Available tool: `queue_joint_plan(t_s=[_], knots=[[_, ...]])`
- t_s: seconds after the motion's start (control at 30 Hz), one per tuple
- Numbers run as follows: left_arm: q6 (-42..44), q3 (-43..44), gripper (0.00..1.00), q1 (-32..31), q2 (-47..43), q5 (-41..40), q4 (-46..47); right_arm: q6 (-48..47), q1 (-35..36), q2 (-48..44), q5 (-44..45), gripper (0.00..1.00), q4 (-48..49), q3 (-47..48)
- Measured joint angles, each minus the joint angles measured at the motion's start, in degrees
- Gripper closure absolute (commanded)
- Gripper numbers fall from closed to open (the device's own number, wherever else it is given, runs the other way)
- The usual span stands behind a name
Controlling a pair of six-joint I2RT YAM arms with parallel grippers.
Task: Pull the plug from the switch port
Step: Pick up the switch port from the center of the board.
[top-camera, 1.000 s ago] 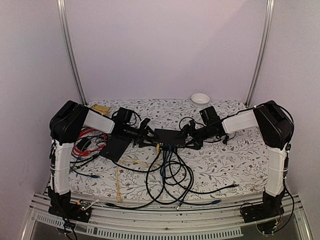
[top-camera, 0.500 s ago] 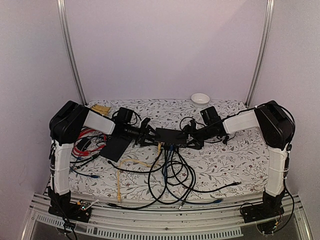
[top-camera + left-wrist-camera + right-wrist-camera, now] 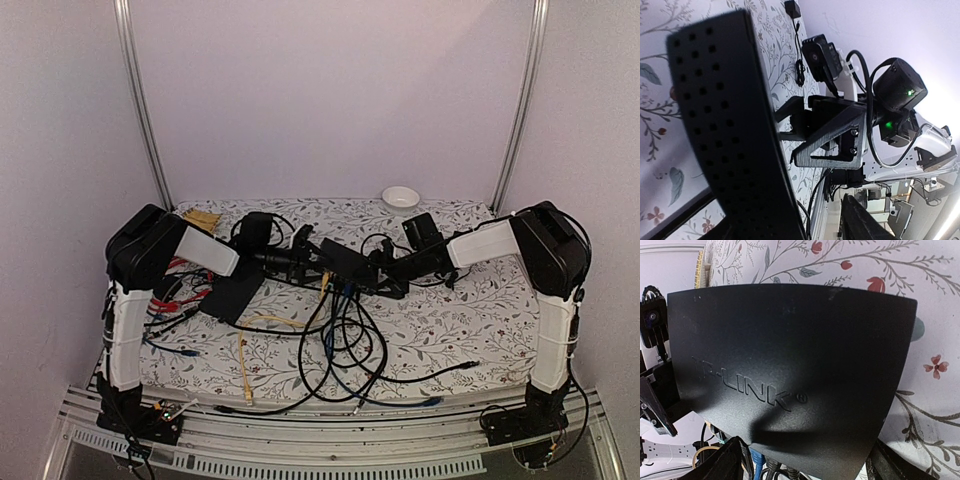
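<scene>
The black switch [image 3: 348, 262] sits mid-table, tilted, with its left end raised. Its top with the TP-LINK logo fills the right wrist view [image 3: 790, 365]. A blue plug [image 3: 756, 461] and black plugs [image 3: 775, 470] sit in its ports, and their cables [image 3: 335, 310] hang toward the table's front. My right gripper [image 3: 380, 268] grips the switch's right end, one finger [image 3: 722, 465] on each side. My left gripper [image 3: 308, 250] is at the switch's left end. The perforated face of the switch [image 3: 725, 125] hides one left finger. The other finger [image 3: 860, 225] stands apart from it.
A thin flat black slab [image 3: 232, 292] lies left of the switch, beside red cables [image 3: 165, 290]. A black adaptor [image 3: 257, 232] is near my right arm. A white bowl [image 3: 401, 197] stands at the back. A yellow cable [image 3: 243, 365] and black cable loops [image 3: 350, 370] lie near the front edge.
My left gripper has moved back and to the right and turned. The switch's left end has risen and swung back, dragging the cables. The right arm has hardly moved.
</scene>
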Motion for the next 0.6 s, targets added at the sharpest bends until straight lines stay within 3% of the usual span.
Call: queue_joint_plan(t_s=[0.53,0.6], knots=[[1.33,2.89,0.43,-1.11,3.17,0.90,-3.98,0.00,-0.28,-0.20,-0.42,0.18,1.27,-0.94],[2.40,4.50,0.47,-1.11,3.19,0.44,-5.97,0.00,-0.33,-0.20,-0.44,0.18,1.49,-1.09]])
